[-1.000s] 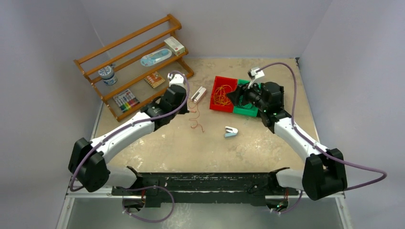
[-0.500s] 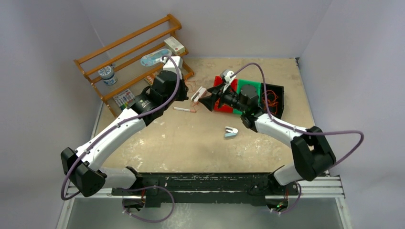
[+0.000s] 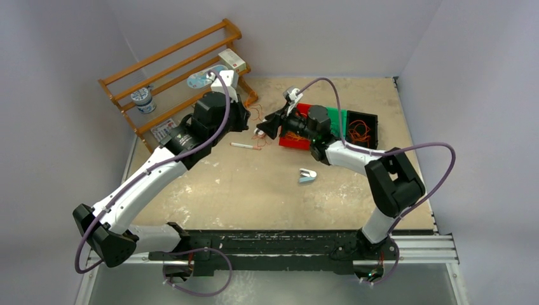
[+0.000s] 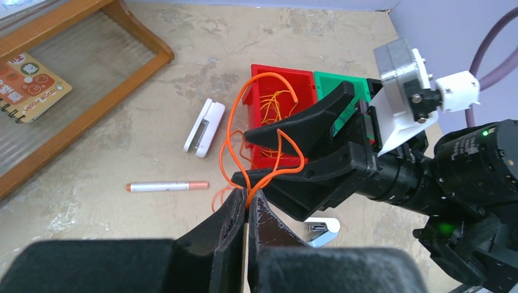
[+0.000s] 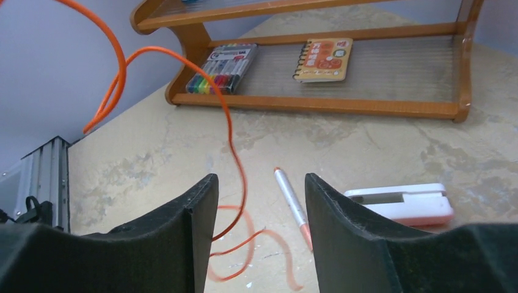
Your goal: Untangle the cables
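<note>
My left gripper [image 4: 247, 201] is shut on a thin orange cable [image 4: 227, 134] and holds it above the table; the cable loops upward around my right gripper [image 4: 241, 154]. In the right wrist view the right gripper [image 5: 261, 180] stands open. The same cable [image 5: 227, 116] hangs past its left finger, and the cable's end curls on the table below. From above, the two grippers, left [image 3: 246, 121] and right [image 3: 266, 129], meet just left of the red bin [image 3: 289, 143]. A yellow cable lies in the red bin [image 4: 282, 72] and more orange cable in the black bin [image 3: 370, 127].
A wooden rack [image 3: 171, 82] with markers and a notebook stands at the back left. A pen [image 3: 245, 146], a white box [image 4: 204, 128] and a small stapler [image 3: 307, 176] lie on the table. A green bin [image 3: 338, 117] sits between the red and black ones.
My right arm has swung left from the bins to the left gripper. The left gripper has lifted the cable.
</note>
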`<state>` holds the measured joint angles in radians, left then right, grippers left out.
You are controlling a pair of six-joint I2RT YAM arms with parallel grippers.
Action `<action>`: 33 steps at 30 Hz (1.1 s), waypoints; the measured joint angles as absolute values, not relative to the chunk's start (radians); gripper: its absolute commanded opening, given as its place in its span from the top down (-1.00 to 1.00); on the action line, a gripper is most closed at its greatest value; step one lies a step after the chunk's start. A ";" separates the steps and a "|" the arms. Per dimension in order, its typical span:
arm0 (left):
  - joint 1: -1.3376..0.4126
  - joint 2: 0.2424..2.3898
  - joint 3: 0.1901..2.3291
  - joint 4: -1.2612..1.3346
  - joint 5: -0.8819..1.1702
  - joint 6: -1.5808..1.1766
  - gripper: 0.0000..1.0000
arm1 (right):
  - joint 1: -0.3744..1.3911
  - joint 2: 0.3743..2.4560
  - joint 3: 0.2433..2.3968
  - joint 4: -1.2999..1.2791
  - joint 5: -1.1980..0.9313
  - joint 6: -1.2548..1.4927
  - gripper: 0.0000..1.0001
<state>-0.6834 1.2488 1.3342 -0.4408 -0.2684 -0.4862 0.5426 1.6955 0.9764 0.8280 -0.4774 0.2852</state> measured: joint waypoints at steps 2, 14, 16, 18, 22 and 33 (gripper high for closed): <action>-0.683 1.248 1.334 -0.440 -0.268 -0.486 1.00 | 0.543 1.709 0.976 0.830 -0.495 0.296 0.31; -0.683 1.216 1.327 -0.434 -0.284 -0.487 1.00 | 0.543 1.736 0.976 0.822 -0.519 0.339 1.00; -0.683 1.207 1.320 -0.433 -0.293 -0.490 1.00 | 0.543 1.716 0.974 0.808 -0.505 0.339 1.00; -0.683 1.200 1.312 -0.432 -0.300 -0.495 1.00 | 0.543 1.679 0.969 0.791 -0.481 0.336 1.00; -0.683 1.198 1.300 -0.430 -0.304 -0.508 0.99 | 0.543 1.571 0.965 0.747 -0.403 0.331 1.00; -0.683 1.216 1.229 -0.360 -0.226 -0.531 0.88 | 0.458 1.384 1.004 0.556 -0.222 0.331 1.00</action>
